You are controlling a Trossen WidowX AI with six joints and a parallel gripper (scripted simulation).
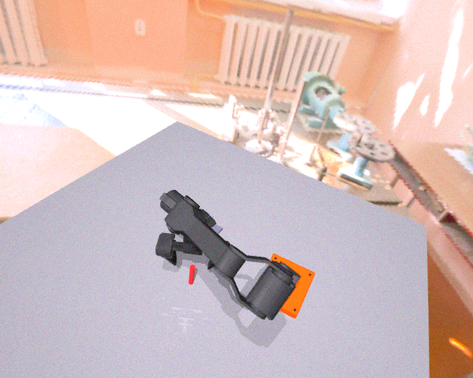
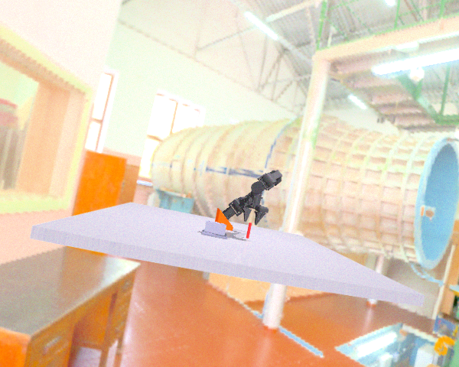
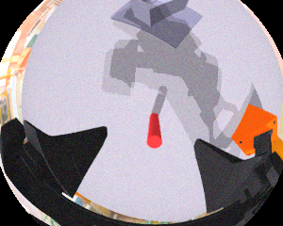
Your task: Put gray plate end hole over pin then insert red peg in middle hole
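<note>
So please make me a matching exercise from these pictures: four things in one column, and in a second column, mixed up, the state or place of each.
Things:
1. red peg
2. gray plate
3. gripper
4. orange square

States or places:
A. jaws wide apart, nothing between them
B. under the foot of the arm
C. standing upright on the table, alone
D. resting on the base, three holes on top

Pairs: 1-C, 2-D, 3-A, 4-B
</note>
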